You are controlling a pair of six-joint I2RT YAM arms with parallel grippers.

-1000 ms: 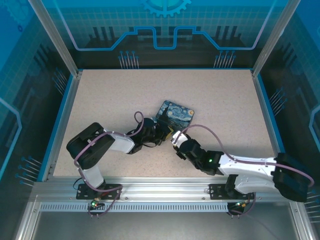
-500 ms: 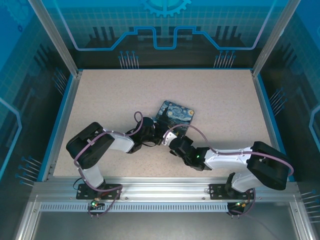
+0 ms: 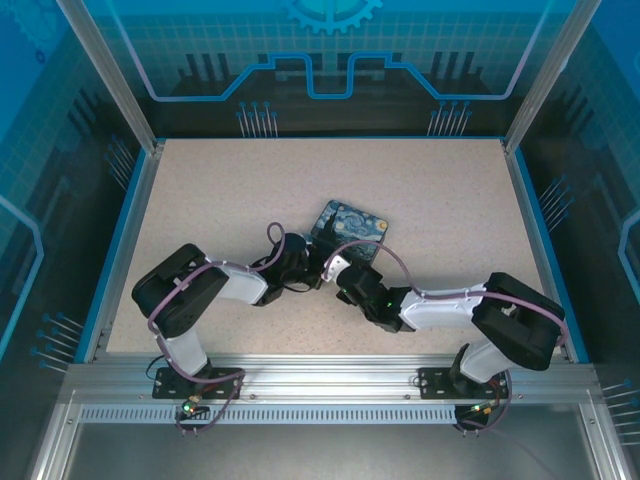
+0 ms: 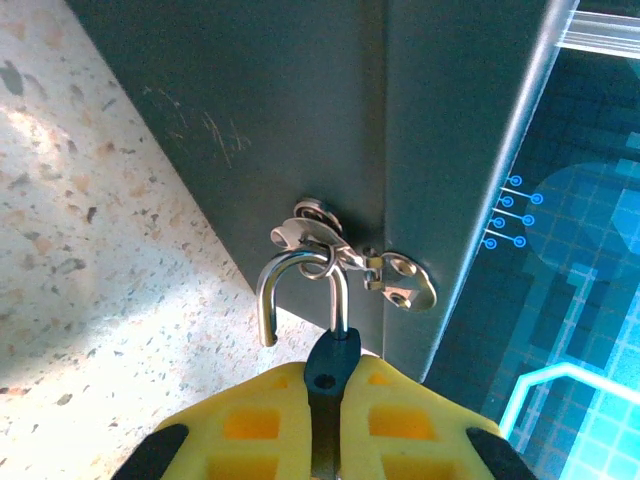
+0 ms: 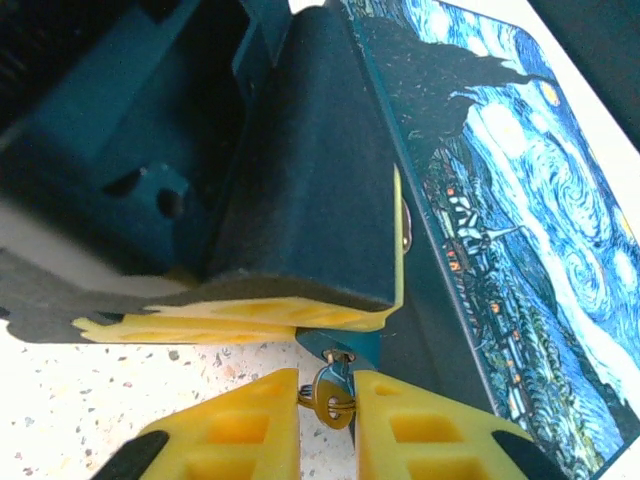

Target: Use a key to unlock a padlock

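A speckled beige desk (image 3: 440, 190) (edged in blue) sits inside translucent blue walls (image 3: 330, 50) printed with circuit patterns.

One box (image 5: 520, 200), padlock (image 4: 331, 358), key (image 5: 329, 393); two pincers (image 4: 330, 378) (image 5: 327, 385)

Speckled beige table (image 3: 200, 190), a dark box (image 3: 352, 226) with a starry-night lid flat near its middle

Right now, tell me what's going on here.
The left fingers clamp a small dark padlock, whose shackle hooks through the hasp of a box with a starry-night lid. The right fingers sit on either side of the key at the padlock's end and seem to pinch its head. Whether the lock has opened yet can't be told.
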